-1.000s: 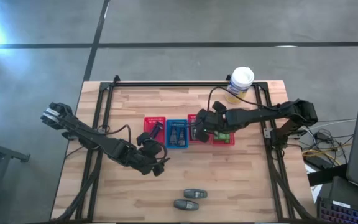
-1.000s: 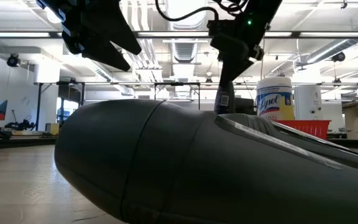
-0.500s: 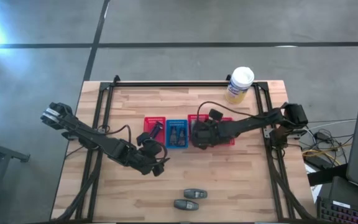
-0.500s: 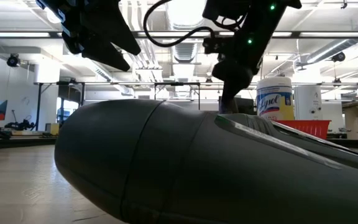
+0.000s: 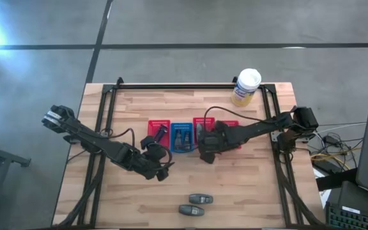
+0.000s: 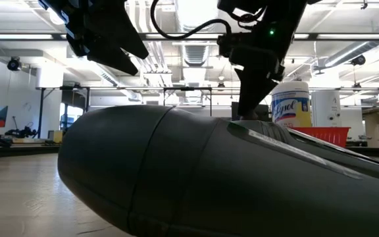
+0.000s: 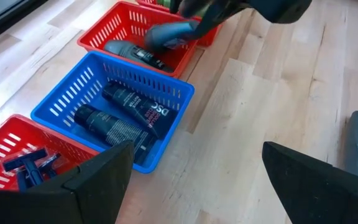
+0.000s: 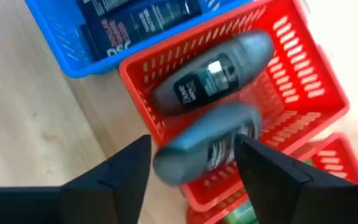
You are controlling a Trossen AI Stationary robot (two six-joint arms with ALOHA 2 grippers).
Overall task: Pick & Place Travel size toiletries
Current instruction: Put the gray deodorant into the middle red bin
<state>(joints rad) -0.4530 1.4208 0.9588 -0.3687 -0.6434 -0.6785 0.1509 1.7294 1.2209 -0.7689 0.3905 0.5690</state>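
My right gripper stands open over a red mesh basket, just right of the blue basket. A grey oval bottle shows blurred between its fingertips, above a second grey oval bottle that lies in the basket. Two more grey oval bottles lie on the table near its front edge. Dark bottles lie in the blue basket and razors in the left red basket. My left gripper hovers open and empty in front of the baskets. My right gripper comes at the grey oval bottle from above, slanting down, one finger on each side of it. The bottle is blurred, tilted and low in the red basket. Whether the fingers touch it cannot be told.
A large white-and-yellow canister stands at the table's far right. Another red basket with green bottles sits right of the one under my right gripper. One grey bottle fills the low view's foreground. Bare wood lies between the baskets and the front bottles.
My right gripper has moved down and toward the table's near edge with the grey oval bottle, bringing it low over the red basket beside the blue one. The bottle, upright below the fingers a second ago, now lies tilted in the basket's opening.
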